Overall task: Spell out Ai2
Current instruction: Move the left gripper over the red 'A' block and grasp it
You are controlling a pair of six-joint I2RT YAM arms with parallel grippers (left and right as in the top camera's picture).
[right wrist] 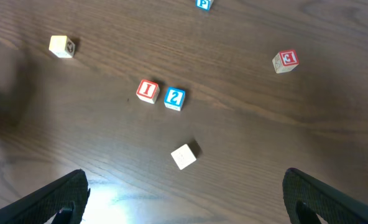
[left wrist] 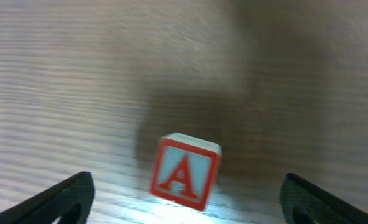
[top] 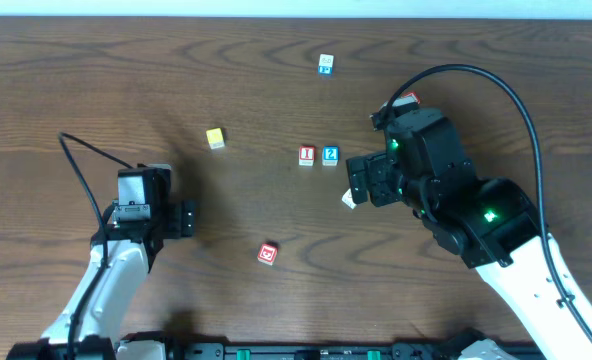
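Note:
The red "A" cube point(left wrist: 185, 171) stands tilted on the table just ahead of my open, empty left gripper point(left wrist: 185, 186), between the lines of its two fingers. In the overhead view it is hidden by the left gripper point(top: 188, 218). The red "I" cube point(top: 306, 155) and the blue "2" cube point(top: 330, 155) sit side by side at mid-table, I on the left. They also show in the right wrist view, the "I" cube point(right wrist: 148, 90) next to the "2" cube point(right wrist: 174, 98). My right gripper point(top: 361, 185) is open and empty, hovering right of them.
A plain white cube point(top: 348, 199) lies at the right gripper's tip and shows in the right wrist view point(right wrist: 184, 155). A yellow cube point(top: 215, 138) sits left of the pair. A teal-marked cube point(top: 325, 64) is at the back. Another red-marked cube point(right wrist: 286, 60) lies by the right arm.

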